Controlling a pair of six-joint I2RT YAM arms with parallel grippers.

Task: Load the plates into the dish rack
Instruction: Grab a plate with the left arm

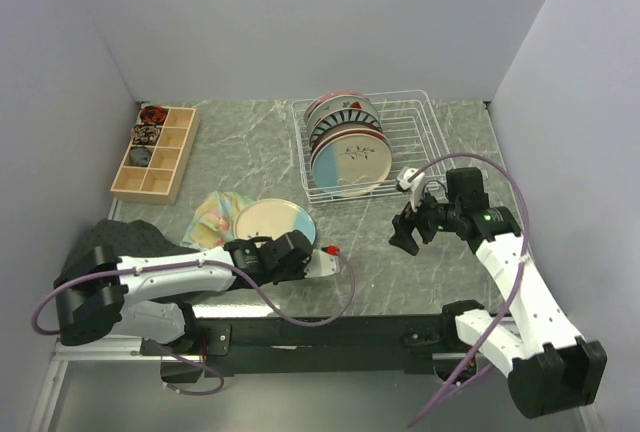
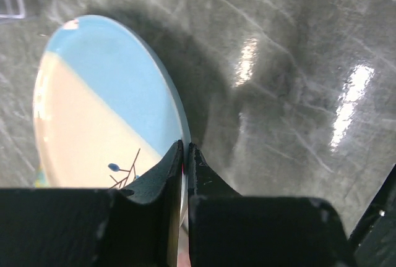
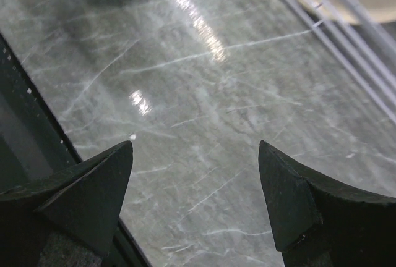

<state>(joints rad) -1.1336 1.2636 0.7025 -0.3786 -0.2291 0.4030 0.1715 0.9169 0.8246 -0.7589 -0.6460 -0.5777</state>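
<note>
Here, on the left, the left gripper (image 2: pixel 185 151) is clenched on the rim of a cream-and-blue plate (image 2: pixel 99 106), its fingers almost meeting across the edge; that plate is in front of the dish rack (image 1: pixel 425 127), apart from it. The rack holds a row of plates (image 1: pixel 348 147) standing on edge; near its right front corner the right gripper (image 3: pixel 195 156) hangs spread wide over the grey table (image 3: pixel 204 94), grasping nothing.

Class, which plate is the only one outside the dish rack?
The cream-and-blue plate beside the floral cloth, its rim pinched by the left tool; the others stand in the dish rack.
</note>
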